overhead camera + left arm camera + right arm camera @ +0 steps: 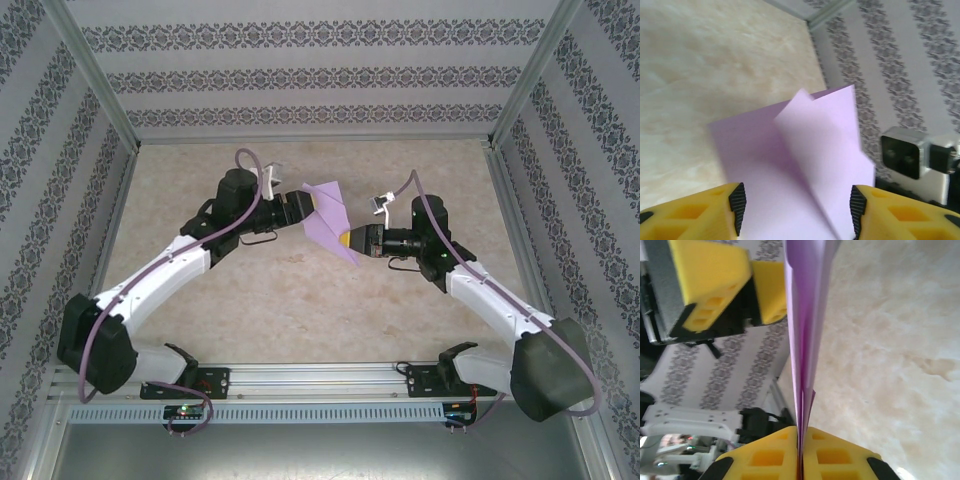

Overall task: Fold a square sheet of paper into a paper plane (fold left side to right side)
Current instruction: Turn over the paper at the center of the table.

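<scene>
A beige, marbled tabletop (300,310) sat inside patterned walls (320,60), with a metal rail (320,385) along its near edge. From that rail the 2 arms reached inward and met over the middle of the tabletop, a little toward the far edge. The left arm (160,270) came in from the near left corner and the right arm (500,300) from the near right corner.

Between their ends hung the sheet of paper (332,215), lilac and partly folded, raised off the tabletop. In the left wrist view the sheet of paper (790,170) showed 2 overlapping flaps, the paler one lying across the darker one. In the right wrist view it (807,315) appeared edge-on, as a thin sliver of layers.

The right gripper (352,240) had its yellow fingers pressed together on the lower corner of the sheet, and in the right wrist view the layers disappeared into the seam of the right gripper (800,457). The left gripper (305,208) stood with its jaws spread. Its black pads (738,206) were well apart, with the sheet rising in the gap of the left gripper (797,205). I could not tell whether either pad touched it. A small silver camera (905,155) showed beyond the sheet's right edge.
</scene>
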Robot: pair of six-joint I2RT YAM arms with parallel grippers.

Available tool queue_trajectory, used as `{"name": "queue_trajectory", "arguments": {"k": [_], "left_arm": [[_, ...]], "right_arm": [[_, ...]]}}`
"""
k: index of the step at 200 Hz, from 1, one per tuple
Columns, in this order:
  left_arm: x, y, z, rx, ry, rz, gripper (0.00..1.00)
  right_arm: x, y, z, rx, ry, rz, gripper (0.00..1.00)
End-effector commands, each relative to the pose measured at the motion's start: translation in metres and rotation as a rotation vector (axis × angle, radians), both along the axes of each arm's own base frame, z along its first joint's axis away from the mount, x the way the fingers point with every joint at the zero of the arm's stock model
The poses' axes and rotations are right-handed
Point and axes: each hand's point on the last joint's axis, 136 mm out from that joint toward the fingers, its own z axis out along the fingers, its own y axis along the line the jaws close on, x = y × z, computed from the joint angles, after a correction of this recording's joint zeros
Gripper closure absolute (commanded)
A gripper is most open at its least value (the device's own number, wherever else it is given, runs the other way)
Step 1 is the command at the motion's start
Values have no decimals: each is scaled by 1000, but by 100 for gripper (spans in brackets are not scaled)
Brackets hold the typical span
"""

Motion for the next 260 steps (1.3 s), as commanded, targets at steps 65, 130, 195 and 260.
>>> {"name": "queue_trajectory", "arguments": {"k": [65,130,195,260], "left_arm": [[-55,135,19,325,-139,430,24],[-100,199,20,359,-153,653,22],[-111,211,19,368,-158,683,20],[-107,206,11,366,-155,672,18]], "right_arm": [[5,-65,-45,-1096,-304,-142,95],[36,-80,-41,-1777,-516,-122,95],[42,-59,-104,-2104,-546,142,95],[26,-34,-163,-2202,-517,358,92]]}}
